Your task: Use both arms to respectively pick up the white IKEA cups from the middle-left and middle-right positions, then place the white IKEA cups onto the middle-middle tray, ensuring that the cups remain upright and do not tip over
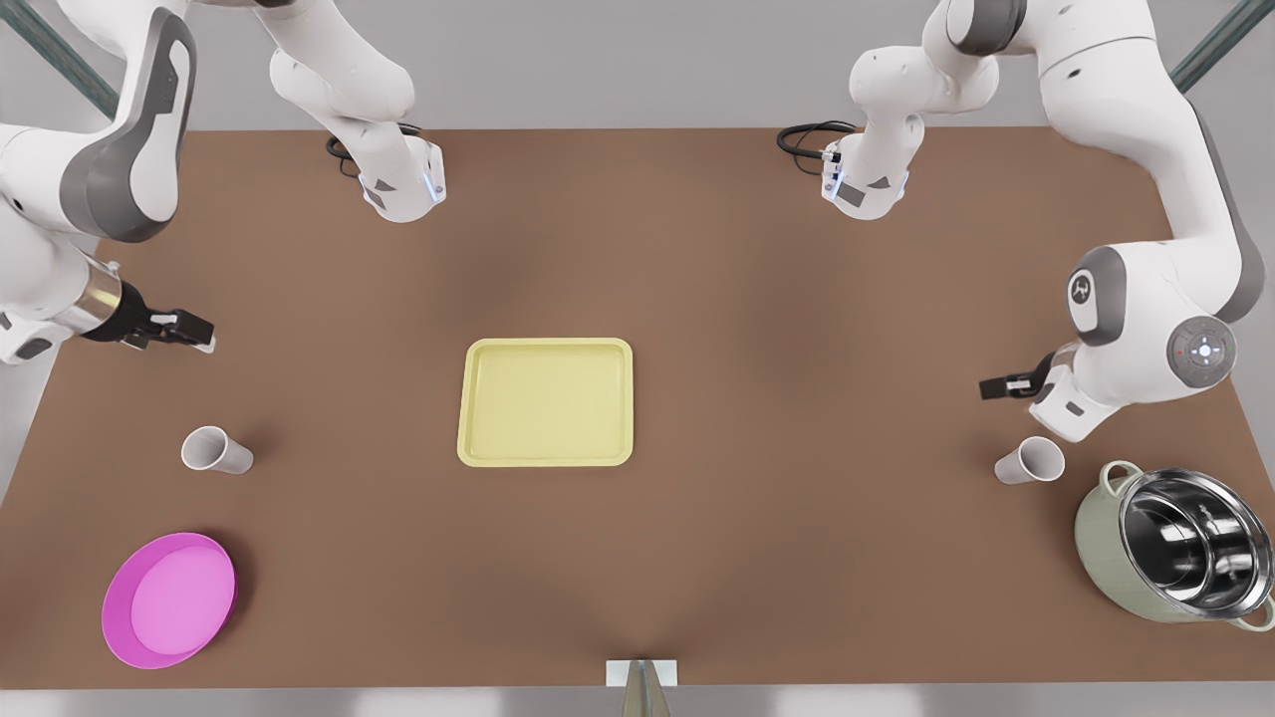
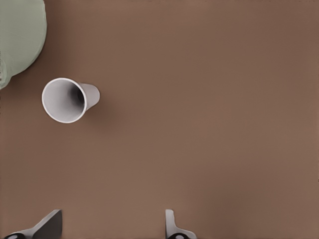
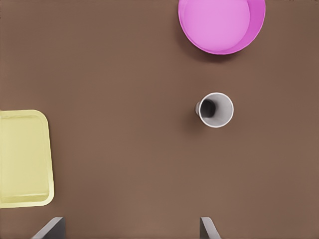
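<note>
Two white cups stand upright on the brown table. One cup (image 1: 214, 450) (image 3: 215, 109) is at the front view's left, the other cup (image 1: 1031, 461) (image 2: 67, 99) at the front view's right. The pale yellow tray (image 1: 546, 403) (image 3: 22, 159) lies between them with nothing on it. My right gripper (image 1: 184, 329) (image 3: 129, 228) hovers open above and behind the left-side cup. Over at the right-side cup, my left gripper (image 1: 1001, 386) (image 2: 109, 224) hangs open, likewise above and behind. Neither gripper touches a cup.
A magenta bowl (image 1: 169, 597) (image 3: 222, 22) sits in front of the left-side cup. A steel pot (image 1: 1185, 548) (image 2: 20, 35) with a pale green outside stands close beside the right-side cup. Arm links (image 1: 403, 184) overhang the table's back edge.
</note>
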`<state>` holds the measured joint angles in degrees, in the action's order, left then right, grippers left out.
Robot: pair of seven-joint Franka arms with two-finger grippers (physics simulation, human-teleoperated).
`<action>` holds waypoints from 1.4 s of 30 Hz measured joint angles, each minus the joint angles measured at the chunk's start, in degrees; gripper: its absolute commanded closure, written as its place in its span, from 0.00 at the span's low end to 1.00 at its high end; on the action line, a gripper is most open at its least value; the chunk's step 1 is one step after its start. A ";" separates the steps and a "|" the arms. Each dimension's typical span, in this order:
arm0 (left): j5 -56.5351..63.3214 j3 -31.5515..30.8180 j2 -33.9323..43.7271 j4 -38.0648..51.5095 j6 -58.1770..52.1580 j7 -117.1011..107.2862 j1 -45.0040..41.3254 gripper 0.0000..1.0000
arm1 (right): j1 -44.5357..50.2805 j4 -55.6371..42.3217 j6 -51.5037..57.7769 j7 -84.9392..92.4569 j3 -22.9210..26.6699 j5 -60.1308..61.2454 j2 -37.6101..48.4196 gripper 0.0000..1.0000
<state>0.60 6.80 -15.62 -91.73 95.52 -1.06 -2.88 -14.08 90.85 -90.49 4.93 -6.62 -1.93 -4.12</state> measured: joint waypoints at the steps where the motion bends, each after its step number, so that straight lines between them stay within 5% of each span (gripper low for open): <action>1: 0.06 -0.45 0.80 0.02 0.25 0.21 -0.15 0.00 | 0.00 0.17 -0.18 0.17 -0.02 0.04 -0.16 0.00; 12: 0.07 -0.82 -15.04 6.08 9.08 2.55 6.03 0.00 | -6.42 -11.50 -7.32 4.98 1.18 -0.76 -24.48 0.00; 28: -0.05 -0.82 -21.56 -0.94 22.70 4.62 9.69 0.00 | -13.41 2.32 -32.46 14.39 1.26 -2.11 -29.70 0.00; 31: 0.06 -0.82 -22.29 -0.95 24.23 4.84 9.80 0.18 | -13.99 2.58 -34.28 15.48 1.19 -1.77 -30.65 0.00; 38: 0.04 -2.11 -22.07 -0.92 28.22 5.23 10.97 0.33 | -14.70 2.88 -36.19 17.38 1.17 -0.48 -33.59 0.03; 40: 0.12 -2.59 -22.06 -0.93 29.99 5.28 11.25 0.55 | -14.74 2.72 -36.33 17.80 1.17 -0.35 -33.77 0.28; 42: 0.35 -2.77 -22.06 -0.93 31.32 5.23 11.43 0.64 | -14.72 2.52 -36.35 18.25 1.11 -0.23 -33.79 0.41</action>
<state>0.94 4.02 -37.68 -92.66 126.84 4.16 8.55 -28.80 93.37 -126.85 23.18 -5.50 -2.16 -37.90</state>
